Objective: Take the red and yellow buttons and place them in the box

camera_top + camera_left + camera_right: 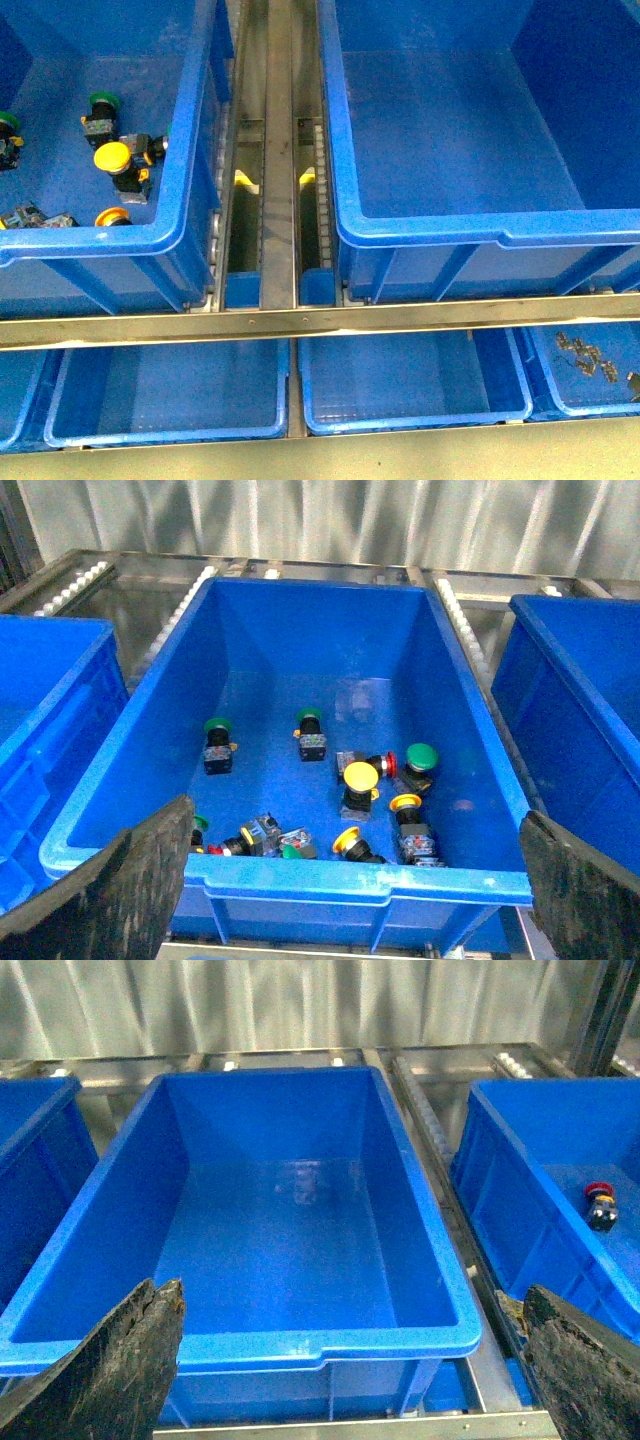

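Note:
The left crate (pixel 100 245) holds several pushbuttons. In the front view a yellow-capped button (pixel 113 157) sits beside another yellow one (pixel 112 216). The left wrist view shows a yellow button (pixel 360 777) with a red button (pixel 388 765) just behind it, and two more yellow caps (pixel 405 802) (pixel 347 840) near the crate's rim (pixel 300 875). My left gripper (pixel 355 900) is open outside that rim. The box (pixel 480 232) on the right is empty. My right gripper (pixel 355 1380) is open before the box's rim (pixel 250 1345). Neither gripper shows in the front view.
Green-capped buttons (pixel 422 757) (pixel 218 727) (pixel 310 716) lie among the others. A metal roller track (pixel 275 150) separates the crates and a steel rail (pixel 320 320) crosses in front. Shallow trays (pixel 165 430) (pixel 410 420) sit below. A further crate holds a red-capped button (pixel 600 1200).

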`<state>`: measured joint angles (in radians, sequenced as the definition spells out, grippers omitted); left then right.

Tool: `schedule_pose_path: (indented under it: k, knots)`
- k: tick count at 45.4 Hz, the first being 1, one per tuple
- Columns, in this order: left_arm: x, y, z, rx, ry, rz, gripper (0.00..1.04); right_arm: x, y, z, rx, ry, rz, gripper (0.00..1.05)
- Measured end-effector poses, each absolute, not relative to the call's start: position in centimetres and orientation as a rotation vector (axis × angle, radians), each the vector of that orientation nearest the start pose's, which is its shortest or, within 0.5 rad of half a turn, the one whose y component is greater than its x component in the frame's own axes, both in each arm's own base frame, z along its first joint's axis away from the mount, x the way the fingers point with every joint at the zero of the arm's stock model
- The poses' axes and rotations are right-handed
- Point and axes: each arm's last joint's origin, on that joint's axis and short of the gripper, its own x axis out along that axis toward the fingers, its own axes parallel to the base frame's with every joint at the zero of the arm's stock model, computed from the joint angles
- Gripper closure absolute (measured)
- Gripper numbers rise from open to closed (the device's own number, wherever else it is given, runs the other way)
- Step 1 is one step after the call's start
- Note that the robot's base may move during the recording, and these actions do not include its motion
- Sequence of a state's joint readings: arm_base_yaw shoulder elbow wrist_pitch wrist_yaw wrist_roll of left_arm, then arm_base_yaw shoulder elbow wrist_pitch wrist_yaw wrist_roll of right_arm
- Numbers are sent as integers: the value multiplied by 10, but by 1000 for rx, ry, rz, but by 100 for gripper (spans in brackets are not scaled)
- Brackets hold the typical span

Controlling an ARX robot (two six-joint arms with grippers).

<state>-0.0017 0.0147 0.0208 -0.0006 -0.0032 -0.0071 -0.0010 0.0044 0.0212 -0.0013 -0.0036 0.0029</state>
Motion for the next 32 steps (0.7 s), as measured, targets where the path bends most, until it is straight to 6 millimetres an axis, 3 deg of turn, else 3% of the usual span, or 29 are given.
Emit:
schedule_pose_path:
  k: [24, 29, 32]
  knots:
    - [97, 0, 169, -7, -6, -1, 8, 97, 0, 170, 3, -15, 2, 6]
    - [101, -7, 173, -154, 409, -41, 8, 97, 0, 170, 3, -15, 0, 6]
    - [109, -15, 183, -198, 529, -30, 8, 97, 0, 170, 3, -16, -1, 6]
